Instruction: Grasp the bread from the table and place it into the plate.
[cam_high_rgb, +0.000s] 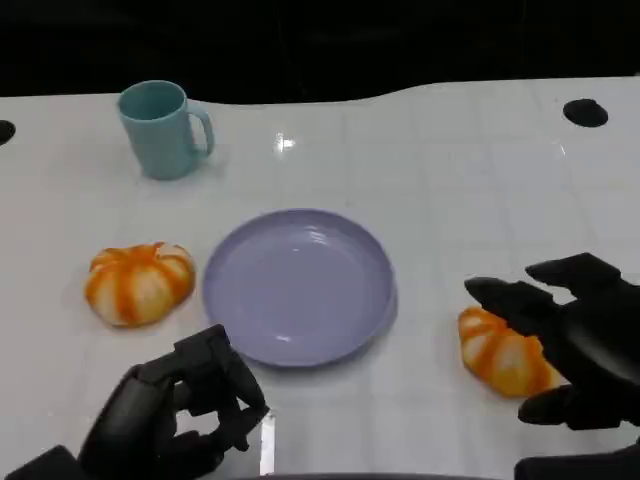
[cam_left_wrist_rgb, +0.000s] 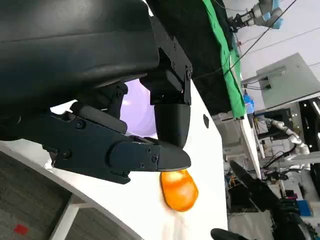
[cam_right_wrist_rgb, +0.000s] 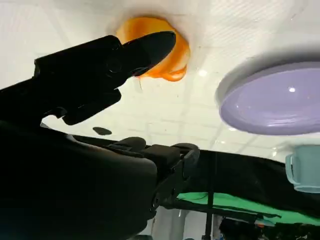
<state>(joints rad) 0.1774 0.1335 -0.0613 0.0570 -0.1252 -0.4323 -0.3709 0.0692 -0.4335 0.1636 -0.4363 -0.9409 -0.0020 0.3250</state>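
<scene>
head view, table (cam_high_rgb: 450, 180): white; lavender plate (cam_high_rgb: 300, 285) in the middle, nothing in it.
head view, breads: left bread (cam_high_rgb: 140, 283) just beside plate's left rim; right bread (cam_high_rgb: 505, 352) near front right edge, right of plate, partly covered by right hand.
head view, cup: teal cup (cam_high_rgb: 160, 128) toward back left corner, upright, handle to the right.
head view, right hand (cam_high_rgb: 575, 335): fingers spread over right bread; contact or grip, cannot tell.
head view, left hand (cam_high_rgb: 170, 415): at front edge, fingers curled in, holds nothing.
left wrist view: left hand (cam_left_wrist_rgb: 115, 125) fingers curled, nothing in them; bread (cam_left_wrist_rgb: 179, 190) past fingertip near table edge; plate (cam_left_wrist_rgb: 137, 107) behind fingers.
right wrist view: right hand (cam_right_wrist_rgb: 95, 70) finger stretched over bread (cam_right_wrist_rgb: 162, 52); grasp not clear; plate (cam_right_wrist_rgb: 272, 100) and cup (cam_right_wrist_rgb: 302, 167) beyond.
</scene>
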